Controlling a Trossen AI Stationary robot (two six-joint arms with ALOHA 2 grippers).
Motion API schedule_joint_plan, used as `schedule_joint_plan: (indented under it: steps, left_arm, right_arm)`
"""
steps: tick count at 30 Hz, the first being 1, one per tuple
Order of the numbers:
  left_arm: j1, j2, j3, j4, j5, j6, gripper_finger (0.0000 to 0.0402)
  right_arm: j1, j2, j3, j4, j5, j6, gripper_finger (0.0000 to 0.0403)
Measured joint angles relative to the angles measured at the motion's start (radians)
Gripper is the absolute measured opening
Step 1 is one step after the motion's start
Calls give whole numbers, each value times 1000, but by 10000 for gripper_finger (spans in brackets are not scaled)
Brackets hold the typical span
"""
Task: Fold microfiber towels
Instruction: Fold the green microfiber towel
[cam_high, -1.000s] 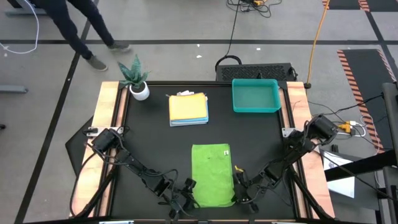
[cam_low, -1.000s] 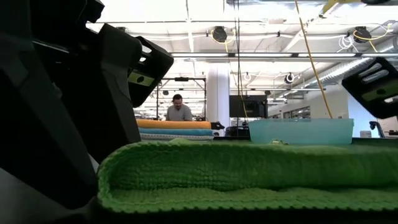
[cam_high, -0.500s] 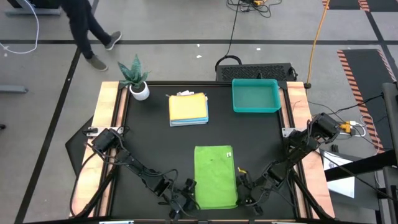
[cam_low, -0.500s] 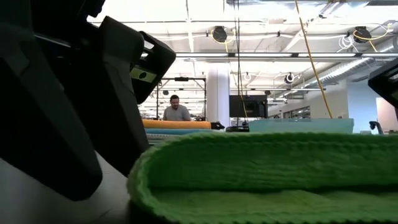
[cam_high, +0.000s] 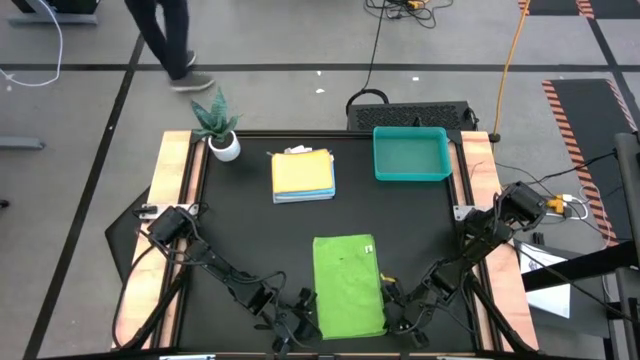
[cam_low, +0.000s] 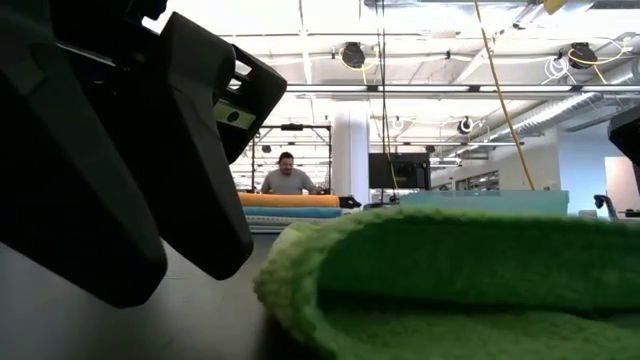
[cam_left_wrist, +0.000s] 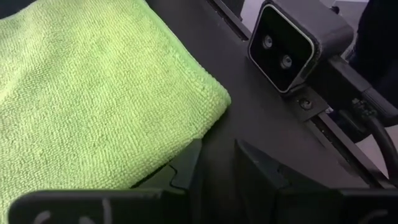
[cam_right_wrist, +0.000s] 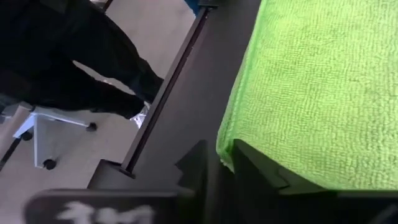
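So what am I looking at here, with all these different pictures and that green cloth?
It is a robot with two dark arms at a black table. One camera looks down from above, one sits at table height, and one rides on each wrist. A folded green towel lies near the front edge, between the left gripper and the right gripper. Neither visibly holds it. Farther back are a stack of folded towels, a teal tray and a small potted plant.
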Motion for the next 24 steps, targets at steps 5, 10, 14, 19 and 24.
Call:
schedule_joint_plan:
  steps: [5, 10, 14, 19, 24]
  left_arm:
    - [0, 0, 0, 0, 1, -1, 93]
    - [0, 0, 0, 0, 2, -2, 93]
    - [-4, 0, 0, 1, 3, -2, 93]
    - [-9, 0, 0, 18, -3, 44, 93]
    - [-15, 0, 0, 59, -45, 121, 93]
  right_arm:
    - [0, 0, 0, 23, 0, -25, 146]
    - [4, 0, 0, 42, 3, -86, 199]
    - [21, 0, 0, 1, 55, -133, 209]
    - [39, 2, 0, -16, 111, -167, 199]
    - [52, 19, 0, -7, 135, -195, 184]
